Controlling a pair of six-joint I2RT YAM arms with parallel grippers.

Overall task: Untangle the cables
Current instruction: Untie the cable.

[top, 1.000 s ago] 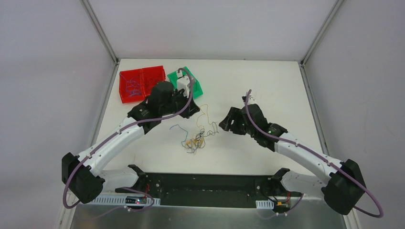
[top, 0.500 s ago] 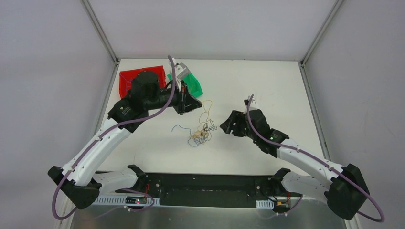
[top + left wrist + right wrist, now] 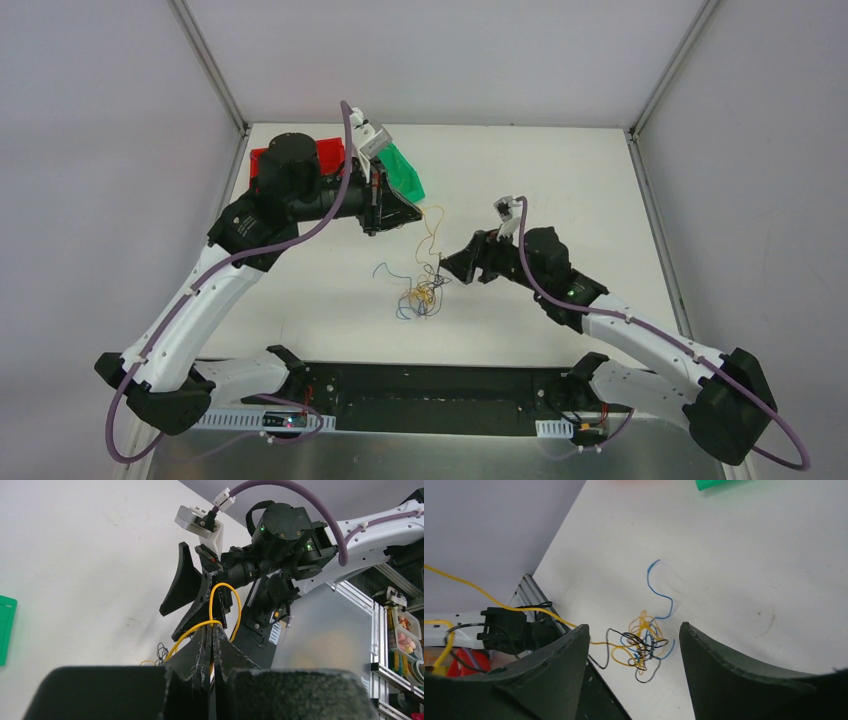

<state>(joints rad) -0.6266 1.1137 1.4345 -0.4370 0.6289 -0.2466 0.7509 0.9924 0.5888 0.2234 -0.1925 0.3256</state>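
White worktop [image 3: 560,180] carries the cables [image 3: 644,645], a clump lying just ahead of my right gripper [image 3: 634,626], whose jaws stand open. My left gripper [image 3: 212,628], clamped on the yellow strand [image 3: 222,584], stands above and beyond. The strand runs down to the clump.

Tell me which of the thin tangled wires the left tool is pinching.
The thin yellow wire: it rises off the white table from the tangled clump into the shut left tool, while the thin blue wire lies loose on the table.
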